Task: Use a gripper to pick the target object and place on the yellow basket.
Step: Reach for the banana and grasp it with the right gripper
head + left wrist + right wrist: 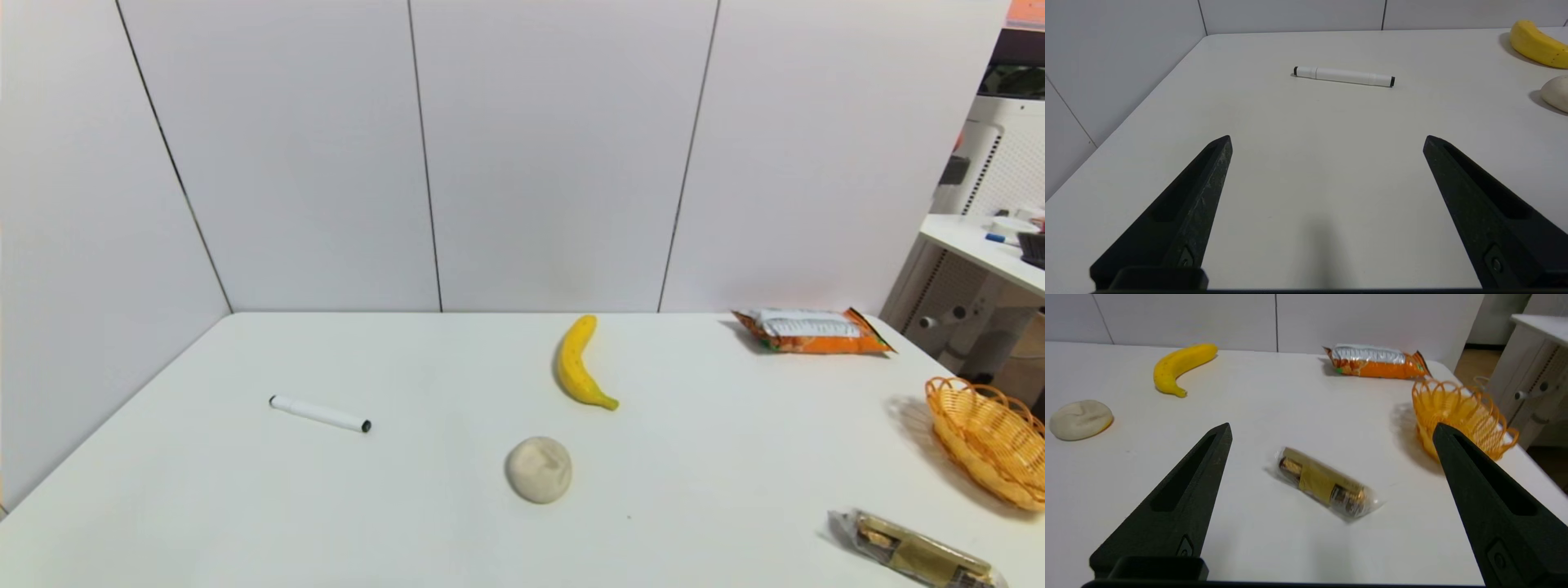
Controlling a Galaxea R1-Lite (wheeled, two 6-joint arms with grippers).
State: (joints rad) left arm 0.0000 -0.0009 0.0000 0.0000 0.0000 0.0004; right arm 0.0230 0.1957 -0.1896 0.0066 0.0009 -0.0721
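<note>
A curved yellow banana lies on the white table toward the back middle; it also shows in the right wrist view and at the edge of the left wrist view. The yellow-orange woven basket stands empty at the table's right edge. Neither arm shows in the head view. My left gripper hangs open over bare table at the near left. My right gripper hangs open at the near right, above a clear-wrapped gold packet, holding nothing.
A white marker pen lies at the left. A round beige lump sits in front of the banana. An orange snack packet lies at the back right. The gold packet lies near the front right corner. White walls close the back and left.
</note>
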